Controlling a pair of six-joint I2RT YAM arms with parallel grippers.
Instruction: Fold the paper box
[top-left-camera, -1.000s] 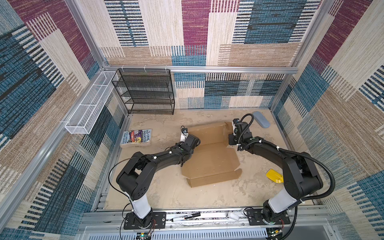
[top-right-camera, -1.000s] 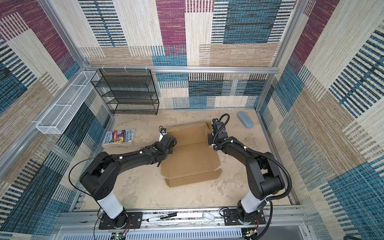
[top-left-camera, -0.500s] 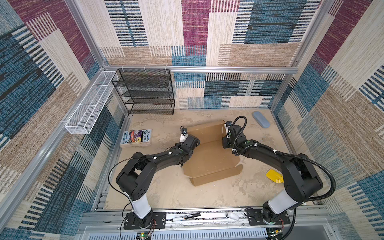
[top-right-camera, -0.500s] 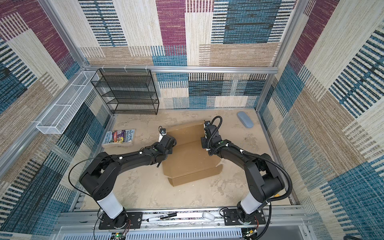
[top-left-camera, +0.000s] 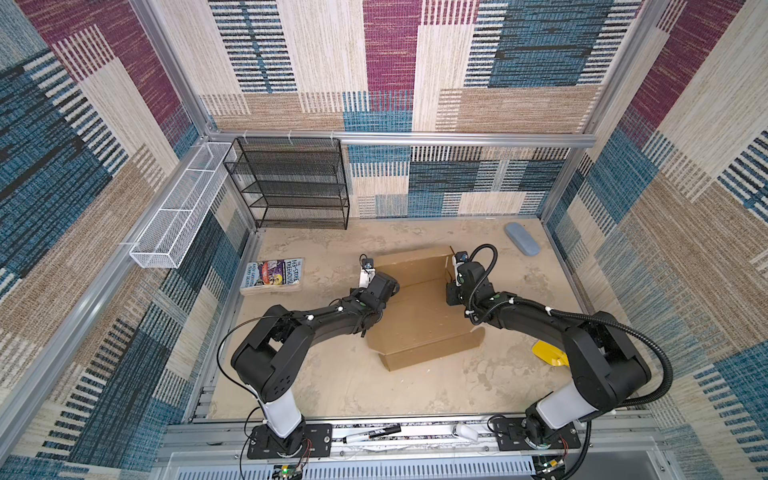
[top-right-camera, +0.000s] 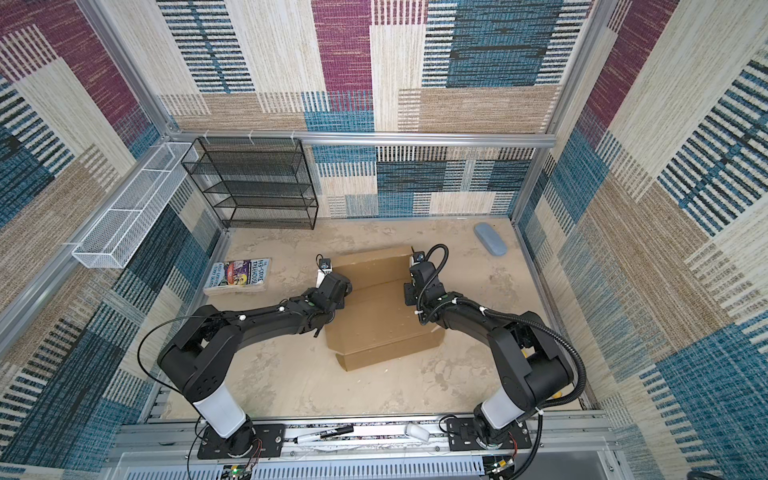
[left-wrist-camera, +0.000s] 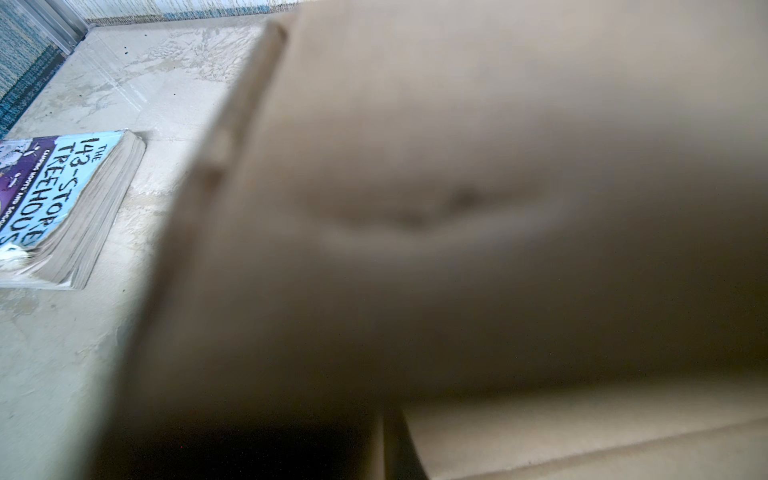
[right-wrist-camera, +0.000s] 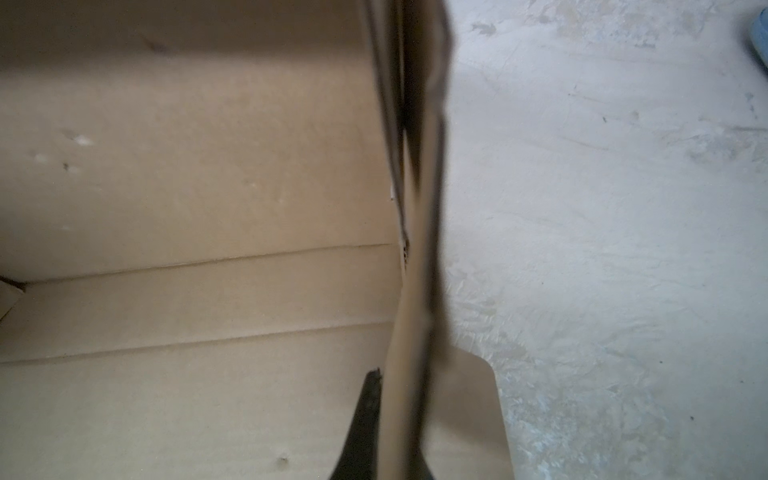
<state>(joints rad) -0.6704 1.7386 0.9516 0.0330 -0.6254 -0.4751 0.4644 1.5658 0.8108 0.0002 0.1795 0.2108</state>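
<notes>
A: Where's the paper box (top-left-camera: 419, 320)?
B: Mid-desk (top-left-camera: 332, 374), plain brown, its far panel tilted up and a strip folded along its near edge.
A: And the arms?
B: The left end effector (top-left-camera: 388, 289) meets the box's left edge, and the right end effector (top-left-camera: 452, 296) is at its upright right wall.
A: Anything else?
B: A book (top-left-camera: 272, 274) lies to the left, a blue case (top-left-camera: 522, 239) at the far right, and a yellow object (top-left-camera: 548, 354) sits beside the right arm.
</notes>
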